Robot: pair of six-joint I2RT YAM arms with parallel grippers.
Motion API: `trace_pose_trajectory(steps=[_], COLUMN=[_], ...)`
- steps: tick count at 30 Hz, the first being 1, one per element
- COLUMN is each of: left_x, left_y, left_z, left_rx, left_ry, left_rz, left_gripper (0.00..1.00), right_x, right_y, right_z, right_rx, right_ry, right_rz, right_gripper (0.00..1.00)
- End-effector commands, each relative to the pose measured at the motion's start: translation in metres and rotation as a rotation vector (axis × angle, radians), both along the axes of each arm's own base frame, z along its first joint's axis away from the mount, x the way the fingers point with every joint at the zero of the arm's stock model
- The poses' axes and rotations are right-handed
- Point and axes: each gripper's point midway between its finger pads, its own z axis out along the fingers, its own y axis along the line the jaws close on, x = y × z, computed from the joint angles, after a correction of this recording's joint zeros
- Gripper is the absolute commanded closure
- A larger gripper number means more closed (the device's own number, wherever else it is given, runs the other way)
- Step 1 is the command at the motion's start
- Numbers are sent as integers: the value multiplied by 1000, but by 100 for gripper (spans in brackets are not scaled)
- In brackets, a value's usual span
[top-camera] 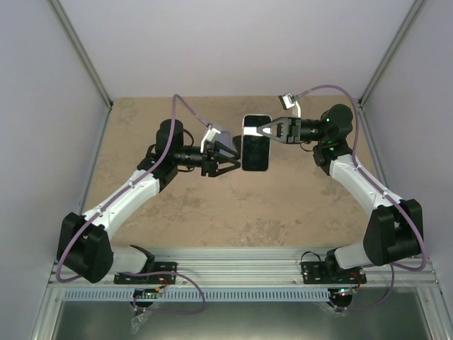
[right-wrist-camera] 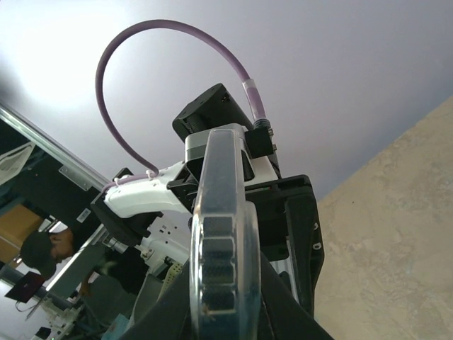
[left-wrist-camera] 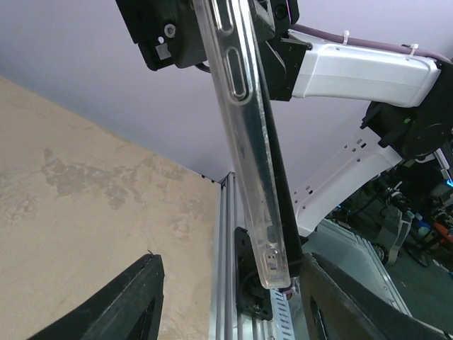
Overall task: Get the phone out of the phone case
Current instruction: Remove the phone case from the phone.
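Observation:
The phone (top-camera: pixel 255 145), dark-screened in a clear case, hangs above the middle of the table. My right gripper (top-camera: pixel 263 129) is shut on its upper right edge. The right wrist view shows the case (right-wrist-camera: pixel 223 234) edge-on between the closed fingers of the right gripper (right-wrist-camera: pixel 223 283). My left gripper (top-camera: pixel 232 160) is open at the phone's lower left side. In the left wrist view the clear case edge (left-wrist-camera: pixel 248 142) and the black phone (left-wrist-camera: pixel 281 184) behind it run down between the spread fingers of the left gripper (left-wrist-camera: pixel 232 265). The right finger (left-wrist-camera: pixel 354 297) is close to the phone's lower end.
The tan tabletop (top-camera: pixel 241 205) lies below both arms, with grey walls at the back and sides. An aluminium rail (top-camera: pixel 241 273) with the arm bases runs along the near edge. The right arm's white link (left-wrist-camera: pixel 361 71) is behind the phone in the left wrist view.

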Motion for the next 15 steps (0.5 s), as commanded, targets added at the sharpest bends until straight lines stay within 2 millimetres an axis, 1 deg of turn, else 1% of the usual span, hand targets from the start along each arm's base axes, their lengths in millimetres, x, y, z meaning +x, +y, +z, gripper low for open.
trace_pose_trajectory(steps=[1, 5, 9, 13, 15], left_x=[-1, 1, 8, 3, -1], left_y=[-3, -3, -4, -4, -5], left_z=[15, 13, 9, 10, 10], left_rx=[-32, -30, -15, -21, -24], left_ry=[-38, -34, -34, -37, -36], left_rz=[-19, -10, 26, 1, -17], left_gripper=[46, 48, 50, 50, 49], right_x=[0, 0, -2, -2, -2], right_y=[-1, -1, 0, 0, 0], right_z=[15, 14, 15, 14, 14], right_rx=[22, 21, 22, 21, 21], right_ry=[-45, -46, -47, -46, -48], right_rz=[-20, -18, -10, -11, -11], right_gripper=[100, 99, 99, 100, 100])
